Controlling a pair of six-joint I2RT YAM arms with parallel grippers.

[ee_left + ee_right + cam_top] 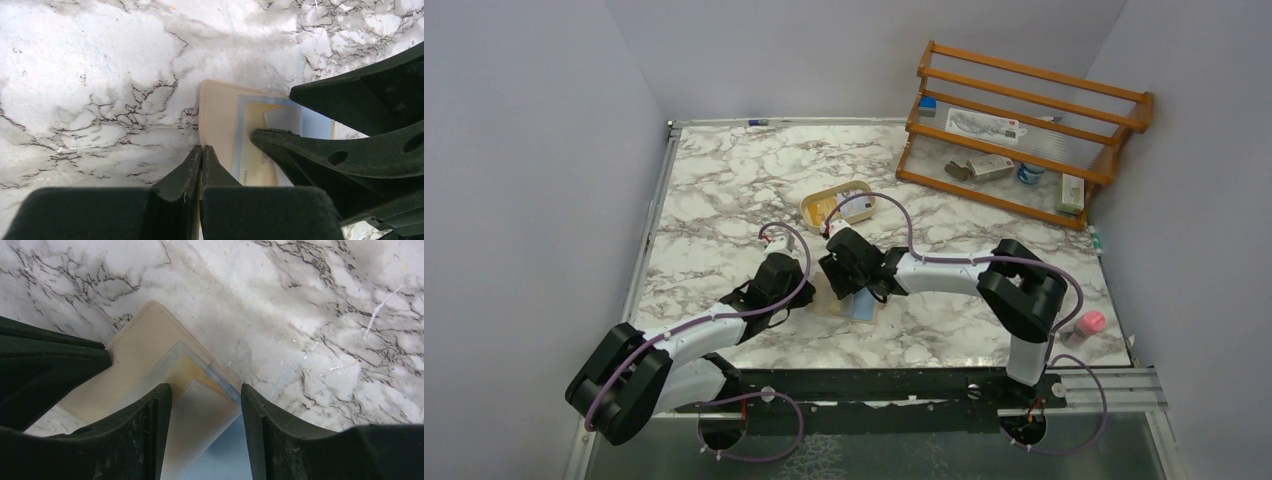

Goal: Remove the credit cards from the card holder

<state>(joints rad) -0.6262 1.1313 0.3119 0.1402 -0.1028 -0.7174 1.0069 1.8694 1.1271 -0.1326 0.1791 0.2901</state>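
Note:
The tan card holder point(832, 301) lies open on the marble table between both arms. My left gripper point(201, 151) is shut on its left edge point(217, 115) and pins it at table level. A light blue credit card point(862, 309) lies within the holder on the right. My right gripper point(205, 395) is open, with one finger on each side of a pale inner pocket flap point(205, 415) and the blue card point(227, 457) under it. It grips nothing. A yellowish card point(252, 150) shows behind a clear pocket. The right gripper's fingers point(350, 100) also show in the left wrist view.
A beige oval tray point(837, 203) sits just beyond the grippers. A wooden rack point(1024, 130) with small items stands at the back right. A pink object point(1089, 323) sits near the table's right front edge.

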